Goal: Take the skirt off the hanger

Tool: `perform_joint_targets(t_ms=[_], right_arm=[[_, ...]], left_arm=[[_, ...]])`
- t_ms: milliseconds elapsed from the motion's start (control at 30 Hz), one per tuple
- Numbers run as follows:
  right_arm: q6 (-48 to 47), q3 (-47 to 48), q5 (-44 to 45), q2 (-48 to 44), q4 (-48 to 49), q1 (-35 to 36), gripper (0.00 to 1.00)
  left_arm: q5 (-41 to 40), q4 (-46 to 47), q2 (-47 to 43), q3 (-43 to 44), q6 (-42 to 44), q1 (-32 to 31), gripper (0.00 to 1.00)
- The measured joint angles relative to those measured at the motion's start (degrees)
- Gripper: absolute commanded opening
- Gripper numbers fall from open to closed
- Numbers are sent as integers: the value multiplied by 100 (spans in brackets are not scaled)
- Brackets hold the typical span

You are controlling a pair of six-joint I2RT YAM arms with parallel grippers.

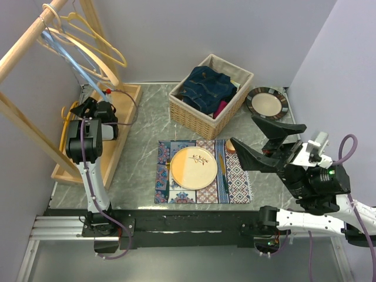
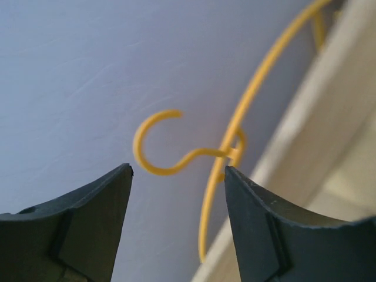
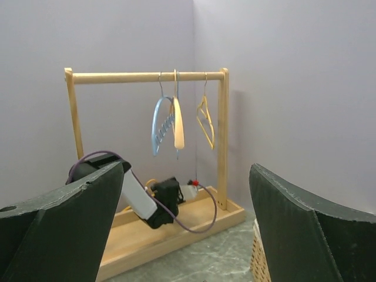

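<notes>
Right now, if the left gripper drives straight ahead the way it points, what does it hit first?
Probably the yellow hanger: its hook sits centred ahead of the open left gripper, with only the wall behind. How far off it is, the view does not show.

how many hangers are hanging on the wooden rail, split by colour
blue hanger: 1
tan wooden hanger: 1
yellow hanger: 1
total on the rail: 3
</notes>
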Motion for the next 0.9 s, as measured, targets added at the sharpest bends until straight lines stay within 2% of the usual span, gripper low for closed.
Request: perform_joint_targets(t_ms=[267, 367, 633, 800, 900], right_arm=[[44, 0, -142, 83, -181, -9, 93], [72, 7, -208, 103, -170, -9, 93], [46, 155, -184, 588, -229, -9, 93], [-7, 155, -177, 721, -254, -9, 93], [-48, 155, -157, 730, -247, -9, 94]], left_arm=[[-96, 474, 92, 173, 111, 282, 70], [-129, 874, 262, 205, 295, 415, 67], [-81, 625, 424, 487, 59, 726, 67], [-22, 568, 592, 680, -24, 785, 57], [-26, 503, 678, 881, -72, 785, 60]])
